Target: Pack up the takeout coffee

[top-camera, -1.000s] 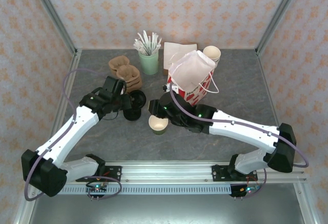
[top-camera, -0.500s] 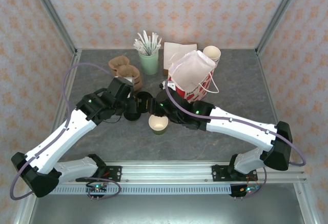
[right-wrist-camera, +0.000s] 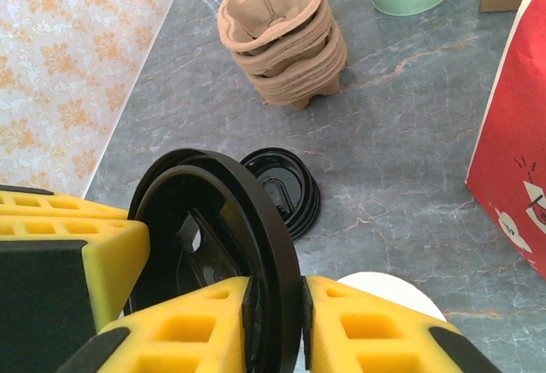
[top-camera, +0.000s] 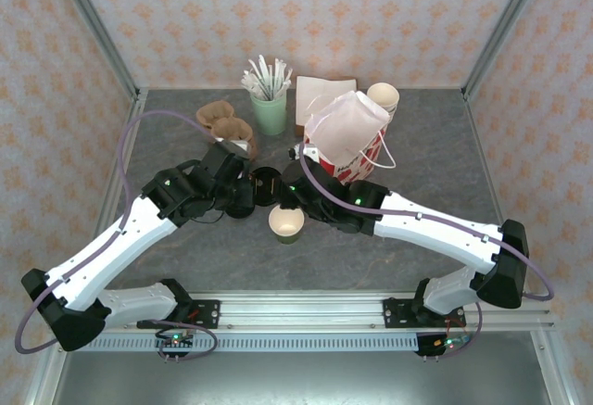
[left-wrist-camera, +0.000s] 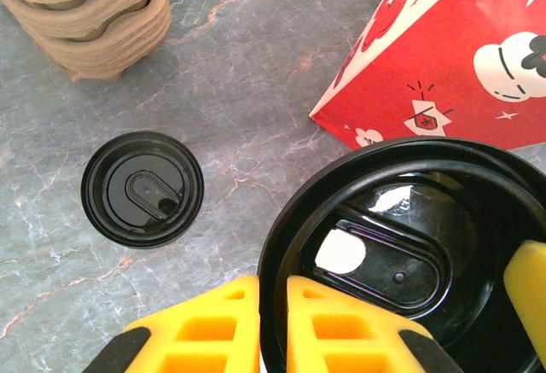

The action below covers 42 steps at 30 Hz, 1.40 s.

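The takeout coffee cup [top-camera: 286, 224] stands open on the table, cream inside, with no lid on it; its pale rim [right-wrist-camera: 394, 293] shows just beyond my right fingers. Above and behind the cup, one black lid [top-camera: 268, 185] is held on edge between both grippers. My left gripper [left-wrist-camera: 273, 292] is shut on the lid's [left-wrist-camera: 409, 253] near rim. From the other side, my right gripper [right-wrist-camera: 275, 292] is shut on the same lid's [right-wrist-camera: 213, 219] rim. In the top view the left gripper [top-camera: 243, 192] and right gripper [top-camera: 289, 194] almost meet.
A stack of black lids [left-wrist-camera: 142, 188] lies on the table left of the held lid. Stacked pulp cup carriers [top-camera: 227, 127] and a green cup of white sticks [top-camera: 270, 108] stand behind. The red paper bag [top-camera: 345, 150] stands close on the right, a paper cup [top-camera: 383, 97] behind it.
My left arm lifted a lid off the stack and carried it right, over to the right gripper. The right jaws narrowed onto the lid's rim. The cup stayed put.
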Motion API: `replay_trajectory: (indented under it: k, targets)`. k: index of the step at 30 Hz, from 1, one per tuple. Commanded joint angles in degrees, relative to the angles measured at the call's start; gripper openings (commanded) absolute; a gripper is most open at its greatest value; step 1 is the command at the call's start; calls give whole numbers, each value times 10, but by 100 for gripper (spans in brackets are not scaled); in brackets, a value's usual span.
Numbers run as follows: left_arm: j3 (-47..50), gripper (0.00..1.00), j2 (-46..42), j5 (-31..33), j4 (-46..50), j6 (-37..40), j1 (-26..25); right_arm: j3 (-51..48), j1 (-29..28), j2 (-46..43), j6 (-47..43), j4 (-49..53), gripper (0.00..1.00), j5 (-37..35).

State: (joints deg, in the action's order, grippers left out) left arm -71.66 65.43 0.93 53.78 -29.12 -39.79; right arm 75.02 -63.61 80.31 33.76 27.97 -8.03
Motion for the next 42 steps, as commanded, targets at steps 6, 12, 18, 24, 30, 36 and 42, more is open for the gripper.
replay_trajectory:
  k: [6, 12, 18, 24, 30, 36, 42]
  targets:
    - [-30, 13, -4, 22, 22, -11, -14, 23, -2, -4, -1, 26, 23, -27]
    - [-31, 14, -11, 24, 21, -3, -16, 34, -3, -8, -3, 42, 1, -33]
    - [-32, 46, -57, 3, -46, 97, -16, 57, 11, -29, 11, 107, 0, -22]
    - [-52, 54, -83, -34, -129, 268, -39, 82, 62, -80, 35, 213, 0, 77]
    - [-40, 53, -91, -139, -213, 458, -81, 105, 111, -157, 49, 328, 0, 181]
    - [-3, 71, -102, -281, -273, 661, -99, 108, 145, -208, 53, 409, 0, 261]
    - [-27, 77, -69, -323, -236, 758, -125, 87, 169, -215, 35, 423, 0, 346]
